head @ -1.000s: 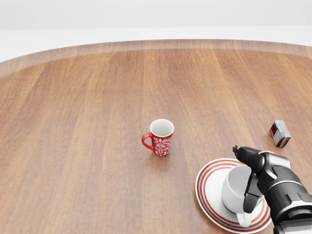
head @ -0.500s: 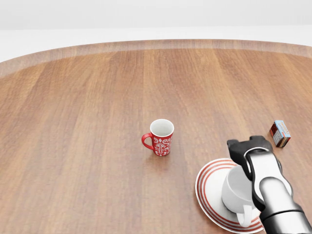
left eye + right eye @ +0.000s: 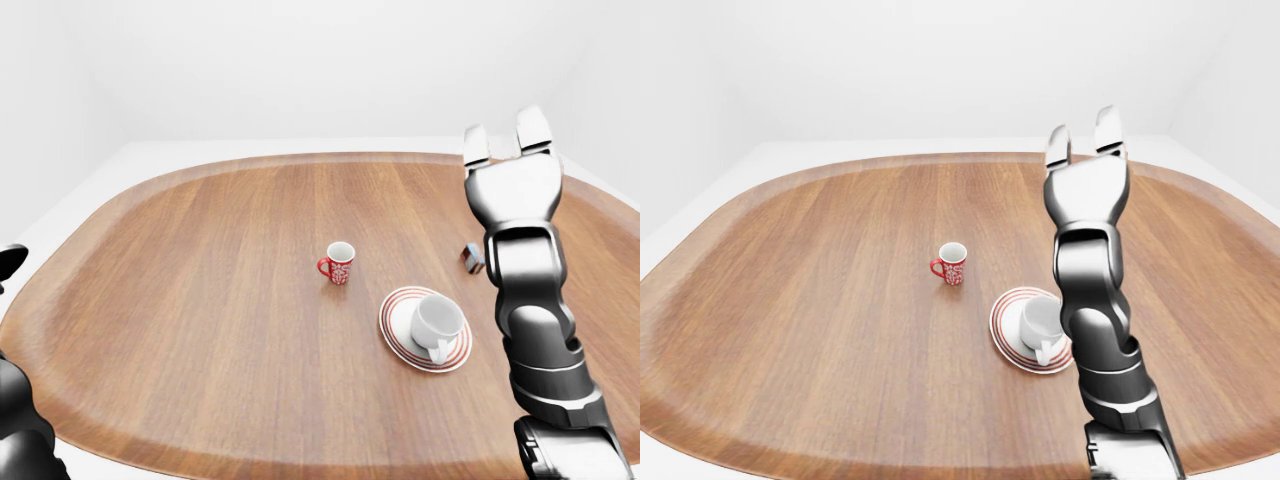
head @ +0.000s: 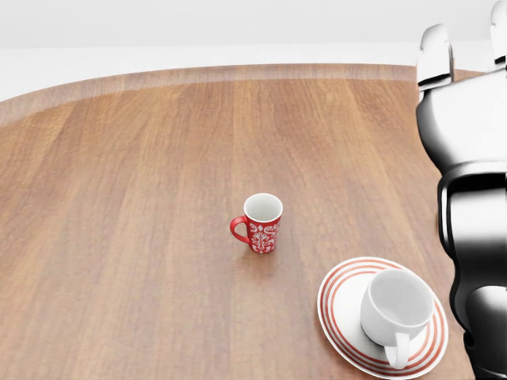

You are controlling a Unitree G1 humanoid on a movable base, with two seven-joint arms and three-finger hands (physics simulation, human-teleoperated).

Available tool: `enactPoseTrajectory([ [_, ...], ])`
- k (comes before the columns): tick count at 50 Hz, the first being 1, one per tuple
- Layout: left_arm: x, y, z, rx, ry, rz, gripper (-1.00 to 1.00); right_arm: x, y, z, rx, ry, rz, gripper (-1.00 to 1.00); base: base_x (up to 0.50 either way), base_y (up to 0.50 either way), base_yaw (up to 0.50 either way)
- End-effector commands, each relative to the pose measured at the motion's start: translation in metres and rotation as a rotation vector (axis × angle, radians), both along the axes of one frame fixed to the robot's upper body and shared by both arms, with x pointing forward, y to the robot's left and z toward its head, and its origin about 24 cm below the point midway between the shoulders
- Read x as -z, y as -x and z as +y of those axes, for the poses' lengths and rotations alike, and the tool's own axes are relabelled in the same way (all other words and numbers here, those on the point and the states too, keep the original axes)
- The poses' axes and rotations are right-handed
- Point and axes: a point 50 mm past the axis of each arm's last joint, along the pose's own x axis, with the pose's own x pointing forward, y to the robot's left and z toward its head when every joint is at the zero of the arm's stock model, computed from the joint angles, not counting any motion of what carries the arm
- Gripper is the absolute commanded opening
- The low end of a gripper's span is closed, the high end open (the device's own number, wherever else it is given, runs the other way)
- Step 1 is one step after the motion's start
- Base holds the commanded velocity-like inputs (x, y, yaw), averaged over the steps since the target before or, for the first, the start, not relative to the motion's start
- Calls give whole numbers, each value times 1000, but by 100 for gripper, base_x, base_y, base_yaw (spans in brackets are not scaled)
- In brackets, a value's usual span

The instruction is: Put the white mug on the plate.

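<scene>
Head view: white mug (image 4: 394, 309) upright on plate (image 4: 339, 294), right hand (image 3: 508, 138) raised, open.

Right hand (image 3: 508, 140) raised, fingers open

Red mug (image 4: 262, 222) upright mid-table (image 4: 119, 198); small box (image 3: 472, 258) near right.

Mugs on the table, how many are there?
2. The red mug stands on the bare table near the head view's middle; the white mug sits on the plate, lower right.
</scene>
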Motion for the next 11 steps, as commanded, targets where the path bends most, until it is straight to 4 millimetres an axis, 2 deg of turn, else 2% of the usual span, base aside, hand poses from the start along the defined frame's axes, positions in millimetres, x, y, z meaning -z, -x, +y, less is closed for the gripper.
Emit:
enactPoseTrajectory([
  [1,-1,0,0,0,-1,-3,100,-73,32,14,-13,341,-300,100,0,0,0],
  [3,-1,1,-1,0,-1,-4,100,-92,32,13,12,406,-339,100,0,0,0],
  [7,-1,0,0,-1,0,-3,100,-111,22,21,19,485,-343,100,0,0,0],
  [8,0,0,-1,0,-1,-2,100,-122,23,24,29,502,-380,100,0,0,0],
  [11,0,1,-1,0,-2,-2,100,-137,28,29,40,545,-440,100,0,0,0],
])
